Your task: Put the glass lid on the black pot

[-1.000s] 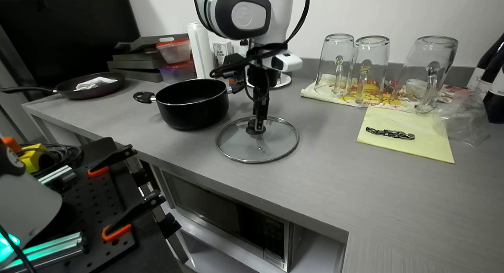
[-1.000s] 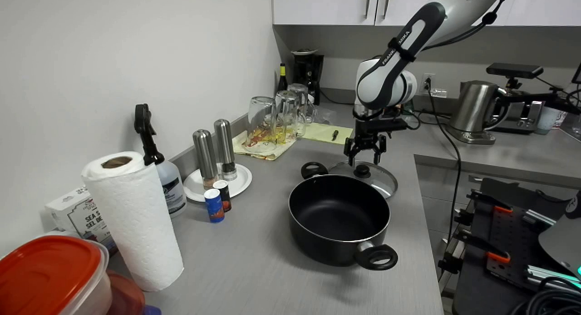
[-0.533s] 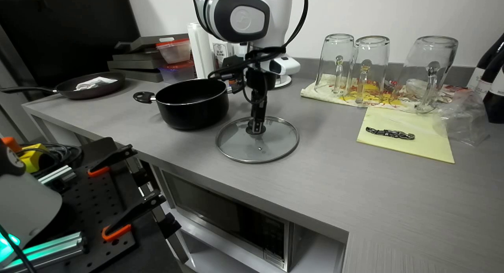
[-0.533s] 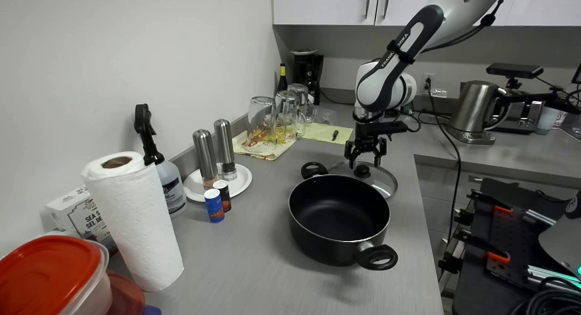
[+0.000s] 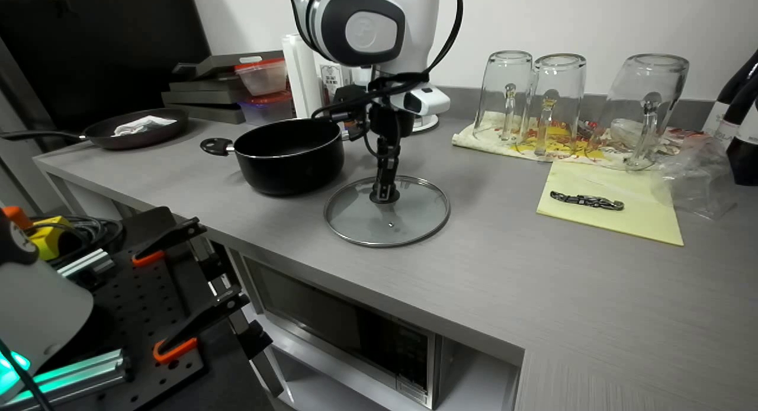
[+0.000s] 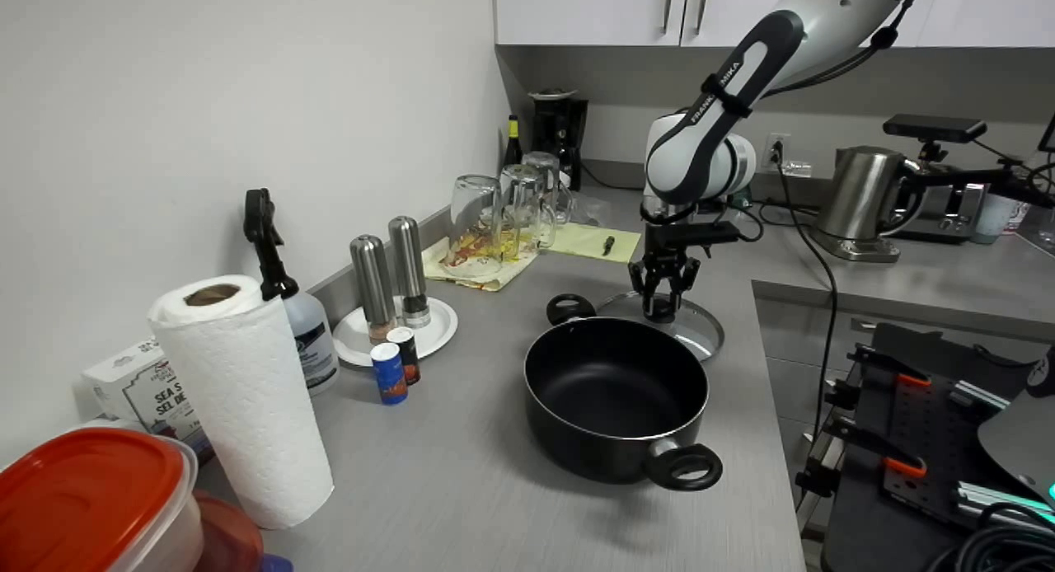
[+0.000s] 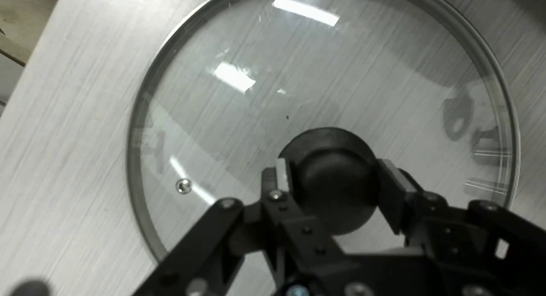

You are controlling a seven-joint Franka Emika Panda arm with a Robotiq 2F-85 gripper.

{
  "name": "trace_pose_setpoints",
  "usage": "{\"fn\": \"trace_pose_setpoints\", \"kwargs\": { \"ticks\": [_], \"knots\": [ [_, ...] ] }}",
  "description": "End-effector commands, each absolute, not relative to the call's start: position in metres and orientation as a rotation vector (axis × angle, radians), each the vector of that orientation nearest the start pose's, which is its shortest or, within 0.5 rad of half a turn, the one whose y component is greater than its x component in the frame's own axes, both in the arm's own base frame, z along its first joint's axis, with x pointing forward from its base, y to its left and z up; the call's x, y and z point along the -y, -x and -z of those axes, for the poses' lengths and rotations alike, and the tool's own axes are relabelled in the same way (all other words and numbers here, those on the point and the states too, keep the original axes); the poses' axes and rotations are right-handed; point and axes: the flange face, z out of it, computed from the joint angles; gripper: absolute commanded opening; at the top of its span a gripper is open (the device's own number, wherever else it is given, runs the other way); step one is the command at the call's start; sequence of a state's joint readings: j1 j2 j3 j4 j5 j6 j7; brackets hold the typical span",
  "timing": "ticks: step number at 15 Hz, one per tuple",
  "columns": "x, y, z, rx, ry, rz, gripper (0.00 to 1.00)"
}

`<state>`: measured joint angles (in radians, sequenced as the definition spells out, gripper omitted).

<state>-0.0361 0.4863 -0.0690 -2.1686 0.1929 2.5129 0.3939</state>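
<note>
CLAW (image 7: 336, 184): clamped on the glass lid (image 5: 388, 217) by its black knob (image 7: 334, 187) | LID: directly below the claw, on the bench (image 5: 503, 251), near the edge above the microwave (image 5: 349, 327) | BLACK POT (image 5: 290, 171): just beside the lid, toward the corner by the frying pan (image 5: 135, 142)

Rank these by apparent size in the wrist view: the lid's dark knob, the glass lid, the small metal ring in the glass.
1. Glass lid, though cropped at the top
2. Dark knob, partly hidden, far smaller
3. Small metal ring, clearly least
</note>
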Motion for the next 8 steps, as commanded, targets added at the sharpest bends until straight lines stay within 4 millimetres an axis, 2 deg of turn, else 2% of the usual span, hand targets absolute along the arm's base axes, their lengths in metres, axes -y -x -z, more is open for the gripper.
{"fn": "trace_pose_setpoints", "kwargs": {
  "ticks": [1, 8],
  "knots": [
    [0.057, -0.543, -0.155, -1.004, 2.895, -0.206, 0.25],
    [0.074, -0.537, -0.206, -0.982, 2.925, -0.119, 0.25]
  ]
}}
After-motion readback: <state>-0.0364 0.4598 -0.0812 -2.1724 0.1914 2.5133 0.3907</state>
